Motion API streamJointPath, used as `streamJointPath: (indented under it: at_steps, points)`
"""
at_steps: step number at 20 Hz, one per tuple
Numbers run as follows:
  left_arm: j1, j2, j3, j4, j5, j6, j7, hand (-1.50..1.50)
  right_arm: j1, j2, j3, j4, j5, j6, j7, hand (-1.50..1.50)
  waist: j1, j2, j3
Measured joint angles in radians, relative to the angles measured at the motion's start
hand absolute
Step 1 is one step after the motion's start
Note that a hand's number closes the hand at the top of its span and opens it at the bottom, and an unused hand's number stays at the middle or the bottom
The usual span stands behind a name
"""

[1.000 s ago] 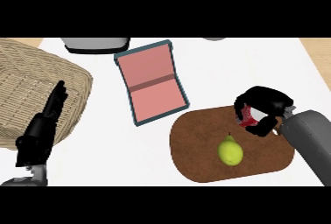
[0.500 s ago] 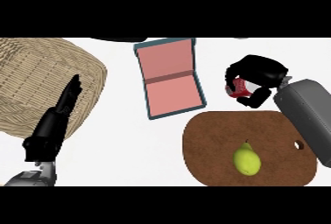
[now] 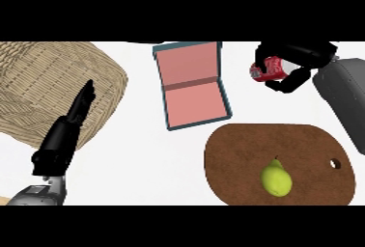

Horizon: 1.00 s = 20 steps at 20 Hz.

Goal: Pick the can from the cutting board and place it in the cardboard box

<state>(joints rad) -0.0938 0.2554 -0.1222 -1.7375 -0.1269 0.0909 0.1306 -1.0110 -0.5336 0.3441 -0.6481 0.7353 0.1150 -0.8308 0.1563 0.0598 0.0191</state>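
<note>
Woven wicker fills the far left: a large basket (image 3: pixel 43 77) on the white counter (image 3: pixel 143 159). My left hand (image 3: pixel 68 130) lies across the basket's right edge, fingers straight and together, holding nothing. In the middle sits the cardboard box (image 3: pixel 192 91), pink inside with a teal rim, its two compartments both bare. To its right, near the top of the view, my right hand (image 3: pixel 296 58) curls its fingers round the red can (image 3: pixel 269 68), which is off the cutting board and apart from the box. Below it lies the brown cutting board (image 3: pixel 249 154), with a yellow-green pear (image 3: pixel 276 178) resting on it and a small hole (image 3: pixel 335 164) near its right edge.
</note>
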Motion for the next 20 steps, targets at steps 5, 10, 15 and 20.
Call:
streamJointPath:
  at_steps: [5,10,15,20]
  points:
    - [0.006,-0.009,-0.006,-0.001,-0.009,0.008,0.014,0.0,-0.067,0.032,-0.084,0.077,-0.129,0.079,-0.113,1.5,-0.008,-0.005,-0.001]
    - [0.016,-0.009,-0.002,-0.002,-0.014,0.014,0.018,0.0,-0.133,0.067,-0.121,0.121,-0.229,0.138,-0.148,1.5,-0.018,-0.013,-0.003]
    - [0.025,-0.007,0.003,-0.002,-0.021,0.018,0.029,0.0,-0.199,0.108,-0.12,0.15,-0.293,0.179,-0.146,1.5,-0.031,-0.021,-0.004]
    - [0.032,-0.007,0.016,0.005,-0.02,0.021,0.027,0.0,-0.277,0.16,-0.1,0.179,-0.325,0.215,-0.12,1.5,-0.053,-0.032,-0.005]
